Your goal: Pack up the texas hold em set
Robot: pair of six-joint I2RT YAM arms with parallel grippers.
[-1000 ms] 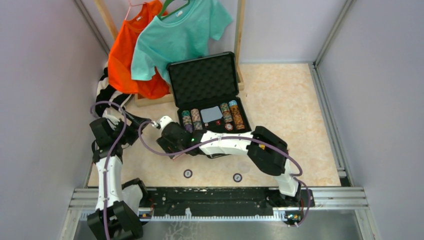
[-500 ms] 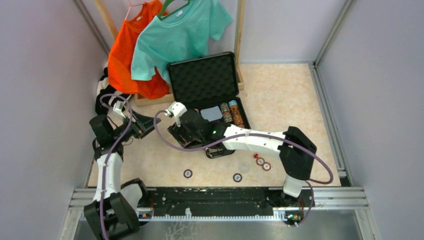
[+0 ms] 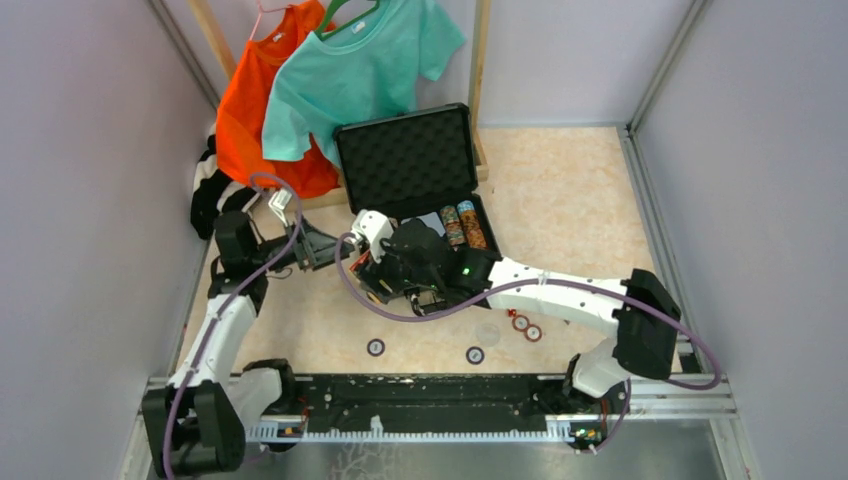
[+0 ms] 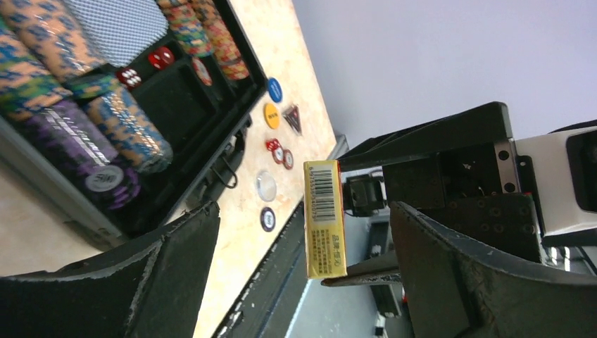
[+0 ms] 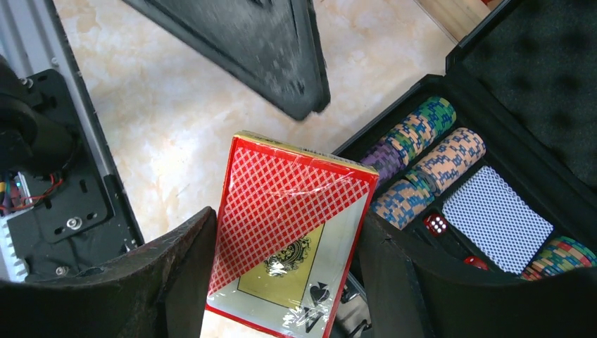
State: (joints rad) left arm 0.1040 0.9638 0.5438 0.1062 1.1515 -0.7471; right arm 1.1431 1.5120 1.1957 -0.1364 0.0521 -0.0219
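Clearly unfinished: the black briefcase (image 3: 405, 160) lies open with its foam lid up. Rows of poker chips (image 5: 422, 151), a blue-backed deck (image 5: 496, 218) and red dice (image 5: 435, 224) are already seated inside. The right gripper (image 5: 287, 232) pinches the red card box (image 5: 296, 204) in the air just beside the case. The left gripper (image 4: 304, 211) faces it, fingers spread wide and empty. Loose buttons (image 4: 274, 89) and stray chips (image 3: 527, 328) on the table (image 3: 560, 200) are not yet packed.

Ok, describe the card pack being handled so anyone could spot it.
Find the open black hard briefcase with foam-lined lid mid-table. At its front left end, the right gripper holds a cellophane-wrapped, red diamond-patterned card box. The other deck is blue-backed and lies inside the case.
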